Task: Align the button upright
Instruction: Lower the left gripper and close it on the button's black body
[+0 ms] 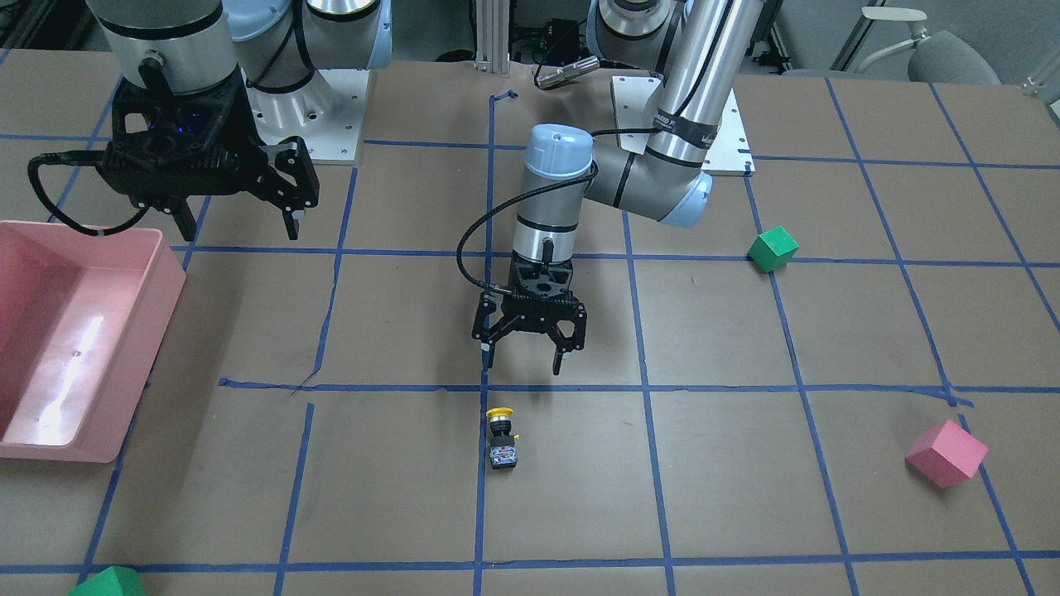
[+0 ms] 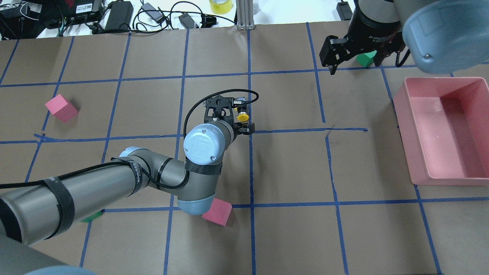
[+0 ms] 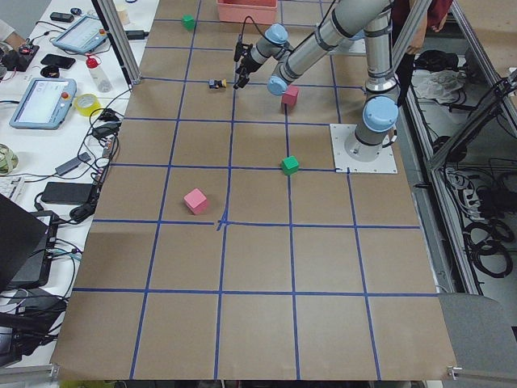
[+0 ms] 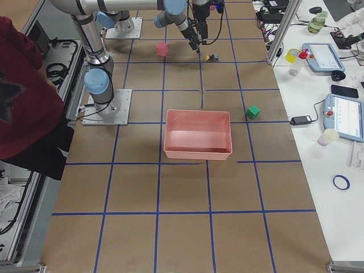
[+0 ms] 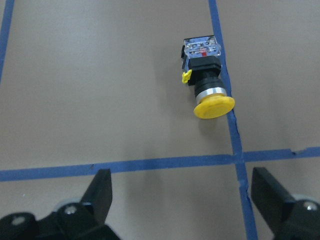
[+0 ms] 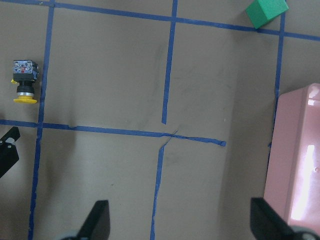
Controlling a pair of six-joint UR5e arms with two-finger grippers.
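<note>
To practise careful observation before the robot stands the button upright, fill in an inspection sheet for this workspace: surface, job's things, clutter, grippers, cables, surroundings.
Surface: table covered in brown paper with a blue tape grid.
Job's things: button lying on its side, yellow cap towards the robot, beside a tape line.
Clutter: pink bin, green cube, pink cube.
Grippers: left gripper open, empty, hovering short of the button; right gripper open, empty, near the pink bin.
Cables: black cable loops at the left wrist.
Surroundings: bench with a tablet.
</note>
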